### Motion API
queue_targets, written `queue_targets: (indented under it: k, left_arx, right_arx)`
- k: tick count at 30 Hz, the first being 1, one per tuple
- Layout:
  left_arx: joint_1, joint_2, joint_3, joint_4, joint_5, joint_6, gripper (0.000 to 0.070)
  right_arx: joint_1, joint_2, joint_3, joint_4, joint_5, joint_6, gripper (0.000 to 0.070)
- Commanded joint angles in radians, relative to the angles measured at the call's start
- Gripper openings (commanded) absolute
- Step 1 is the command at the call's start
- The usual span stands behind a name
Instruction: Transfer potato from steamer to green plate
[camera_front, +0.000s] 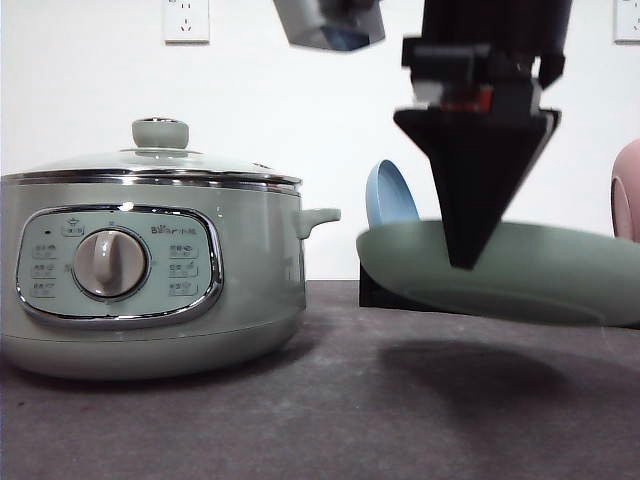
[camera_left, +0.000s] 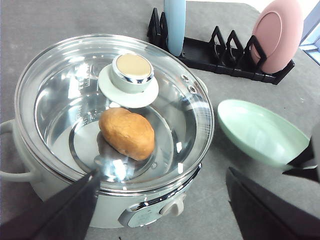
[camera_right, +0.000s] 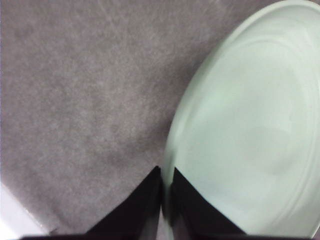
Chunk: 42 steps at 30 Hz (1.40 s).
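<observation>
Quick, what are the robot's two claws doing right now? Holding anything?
Left gripper: open, fingers spread, empty, above the steamer.
Right gripper: shut on the green plate, pinching its rim.

faint "bear" brand lettering on the steamer (camera_front: 150, 270) control panel, above the dial (camera_front: 108, 263)

The pot (camera_front: 150, 290) at the left of the front view looks like smooth, shiny plastic with a bright metal band. Its lid (camera_left: 115, 105) is clear, glossy glass. The potato (camera_left: 127, 133) has smooth, dull skin. The green plate (camera_left: 260, 132) looks matt. The table (camera_front: 330, 420) looks like rough grey cloth.
</observation>
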Motion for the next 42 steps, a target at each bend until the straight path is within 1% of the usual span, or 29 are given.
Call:
queue_targets:
  k: [1,6,10,19,21,24,26,27,34,36,42]
  left_arx:
    - [-0.002,0.005,0.023,0.009,0.005,0.012,0.0514]
    - [-0.002,0.005,0.023,0.009,0.005,0.012,0.0514]
    - [-0.002,0.005,0.023,0.009,0.005,0.012,0.0514]
    - [-0.002,0.005,0.023,0.009,0.005,0.012,0.0514]
    - [-0.002,0.005,0.023,0.009,0.005,0.012,0.0514]
    - [-0.002,0.005,0.023,0.009,0.005,0.012,0.0514]
    - [-0.002,0.005,0.023,0.009,0.005,0.012,0.0514]
    - [-0.002,0.005,0.023,0.009,0.005,0.012,0.0515]
    - [-0.002,0.005,0.023,0.009,0.005,0.012,0.0515]
    - [-0.002,0.005,0.023,0.009,0.005,0.012,0.0514]
    - [-0.002,0.005,0.023,0.009,0.005,0.011,0.0514]
  right_arx:
    - [0.012,0.028,-0.003,0.019,0.009,0.016,0.0004]
    - [0.012,0.068,-0.024,0.053,0.006,0.017,0.0004]
    - [0.016,0.104,-0.030,0.068,-0.022,0.018,0.0004]
    - [0.019,0.174,-0.030,0.075,-0.143,0.021,0.0014]
    - [0.019,0.176,-0.030,0.078,-0.161,0.022,0.0075]
    - [0.019,0.176,-0.030,0.078,-0.160,0.029,0.0253]
    - [0.018,0.176,-0.030,0.078,-0.159,0.034,0.0323]
    - [0.018,0.176,-0.030,0.079,-0.159,0.033,0.0348]
    - [0.015,0.141,-0.012,0.078,-0.145,0.032,0.0350]
    - [0.012,0.111,0.007,0.076,-0.129,0.030,0.0350]
    - [-0.027,0.018,0.090,0.075,-0.133,0.019,0.0350]
